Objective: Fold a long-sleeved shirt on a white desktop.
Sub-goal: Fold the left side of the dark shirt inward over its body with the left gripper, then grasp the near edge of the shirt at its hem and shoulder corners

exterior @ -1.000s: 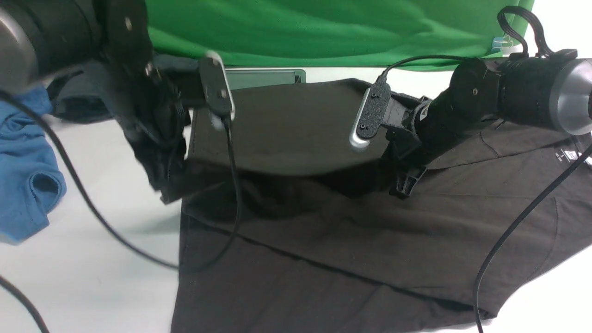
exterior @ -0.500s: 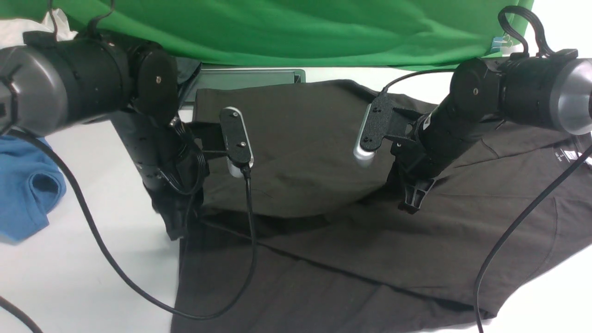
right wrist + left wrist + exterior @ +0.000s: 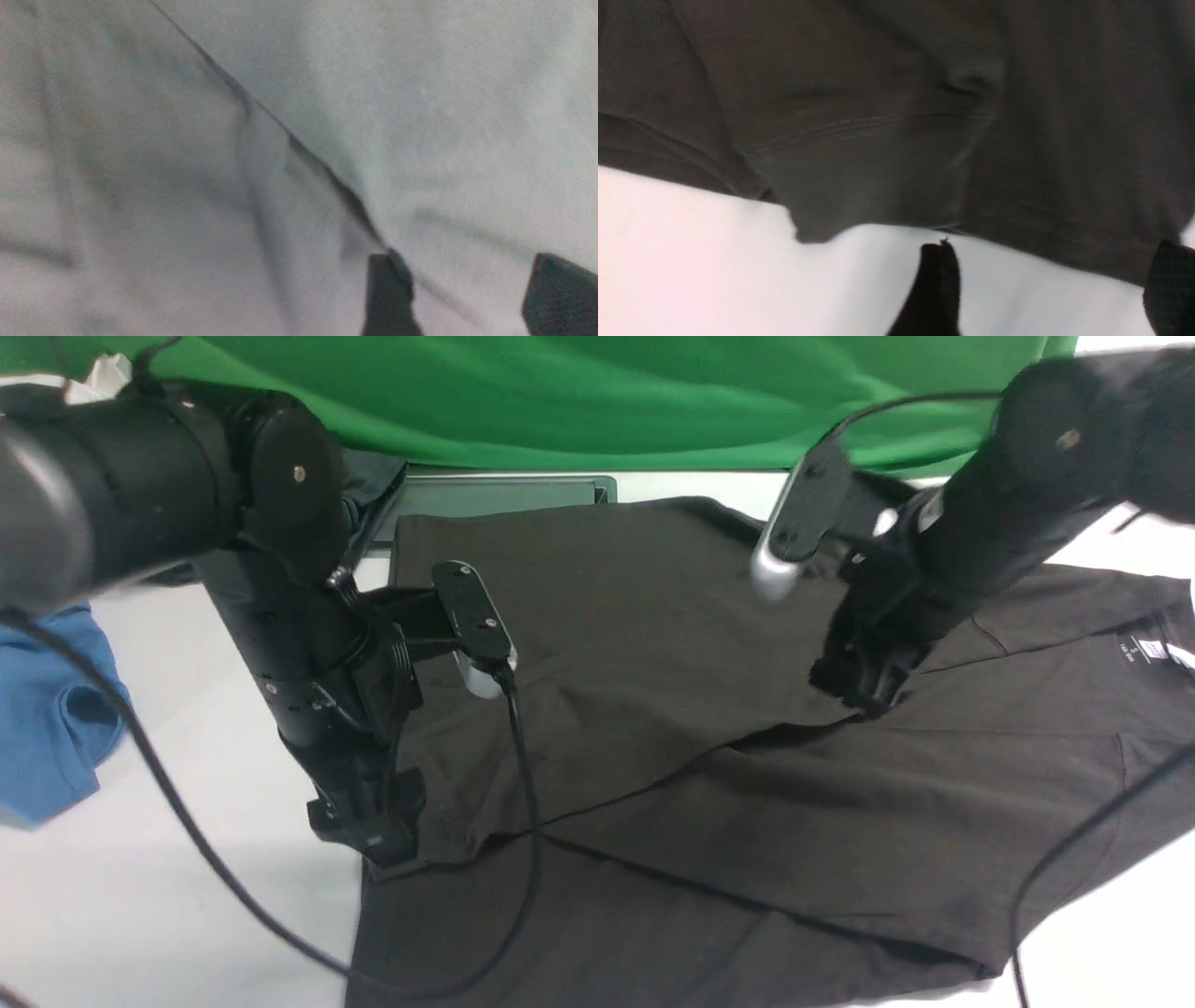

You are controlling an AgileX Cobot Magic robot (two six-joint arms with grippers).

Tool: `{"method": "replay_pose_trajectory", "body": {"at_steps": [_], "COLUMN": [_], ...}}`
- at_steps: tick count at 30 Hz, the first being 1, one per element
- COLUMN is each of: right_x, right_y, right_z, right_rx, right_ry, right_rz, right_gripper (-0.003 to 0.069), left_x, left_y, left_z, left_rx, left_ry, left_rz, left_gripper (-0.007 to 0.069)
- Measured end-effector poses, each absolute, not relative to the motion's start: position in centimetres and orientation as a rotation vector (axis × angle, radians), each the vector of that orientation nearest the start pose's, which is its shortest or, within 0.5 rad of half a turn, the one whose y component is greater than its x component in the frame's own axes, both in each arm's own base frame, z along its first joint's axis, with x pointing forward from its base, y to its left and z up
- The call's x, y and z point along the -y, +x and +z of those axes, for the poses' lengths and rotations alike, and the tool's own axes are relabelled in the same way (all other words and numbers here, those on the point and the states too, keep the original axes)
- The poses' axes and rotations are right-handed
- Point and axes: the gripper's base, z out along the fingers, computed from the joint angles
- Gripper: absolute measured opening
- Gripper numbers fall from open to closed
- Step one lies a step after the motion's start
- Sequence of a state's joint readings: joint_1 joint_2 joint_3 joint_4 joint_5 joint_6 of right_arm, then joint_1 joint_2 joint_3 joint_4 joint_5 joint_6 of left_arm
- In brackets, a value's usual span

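Left wrist view, jaws wide, beside shirt (image 3: 878, 116)

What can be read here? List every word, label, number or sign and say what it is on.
Small white neck label on the dark brownish-black cotton long-sleeved shirt: printed marks, too small to read.
Nothing else is legible: no writing shows on the smooth white desktop or the green cloth backdrop.
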State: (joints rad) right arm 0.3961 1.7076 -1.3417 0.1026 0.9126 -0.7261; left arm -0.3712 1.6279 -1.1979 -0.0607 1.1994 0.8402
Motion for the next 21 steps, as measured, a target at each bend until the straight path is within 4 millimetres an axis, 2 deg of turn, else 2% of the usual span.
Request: {"method": "replay_pose_trajectory", "body": {"at_steps": [3,5,7,9,10,11,12,14,15,16,19,20,21], "right_x": [-13.7,-13.1,-12.6,-12.3,-12.1,-12.0,-11.8,-11.5,-11.1,-10.9,-10.3,-10.3,-10.2], "right_y": [30.7,29.2,27.7,26.5,25.7,25.2,23.9,23.0,22.0,21.5,20.4,20.3,20.0], "right_z": [28.2,29.5,30.7,31.2,31.6,31.9,32.5,32.6,32.9,33.0,33.2,33.2,33.4], "right_rx": [-2.519,-2.610,-2.639,-2.631,-2.613,-2.598,-2.557,-2.536,-2.504,-2.483,-2.445,-2.444,-2.431], "right_ry": [-1.310,-1.214,-1.148,-1.127,-1.119,-1.118,-1.110,-1.105,-1.091,-1.086,-1.078,-1.077,-1.073], "right_rz": [0.093,0.121,0.133,0.137,0.139,0.139,0.144,0.148,0.150,0.150,0.146,0.146,0.146], "right_gripper": [0.0203,0.0145,0.0131,0.0132,0.0133,0.0134,0.0135,0.0136,0.0136,0.0137,0.0145,0.0146,0.0150], "left_x": [12.6,13.3,13.4,13.1,12.8,12.7,12.4,12.3,12.1,12.1,12.0,11.9,11.8], "left_y": [24.5,21.7,19.9,18.9,18.4,18.4,18.1,18.0,18.1,18.2,18.2,18.2,18.0], "left_z": [25.4,25.1,24.2,23.1,21.9,21.9,20.6,20.0,19.2,18.9,18.3,18.1,17.6], "left_rx": [-2.498,-2.468,-2.466,-2.469,-2.473,-2.472,-2.460,-2.441,-2.397,-2.368,-2.280,-2.284,-2.251], "left_ry": [1.837,1.904,1.941,1.951,1.949,1.950,1.941,1.931,1.920,1.919,1.979,1.983,2.045], "left_rz": [-0.073,-0.127,-0.161,-0.164,-0.157,-0.154,-0.129,-0.110,-0.073,-0.055,-0.026,-0.026,-0.027], "left_gripper": [0.0360,0.0237,0.0176,0.0160,0.0170,0.0174,0.0216,0.0262,0.0344,0.0391,0.0501,0.0501,0.0538]}}
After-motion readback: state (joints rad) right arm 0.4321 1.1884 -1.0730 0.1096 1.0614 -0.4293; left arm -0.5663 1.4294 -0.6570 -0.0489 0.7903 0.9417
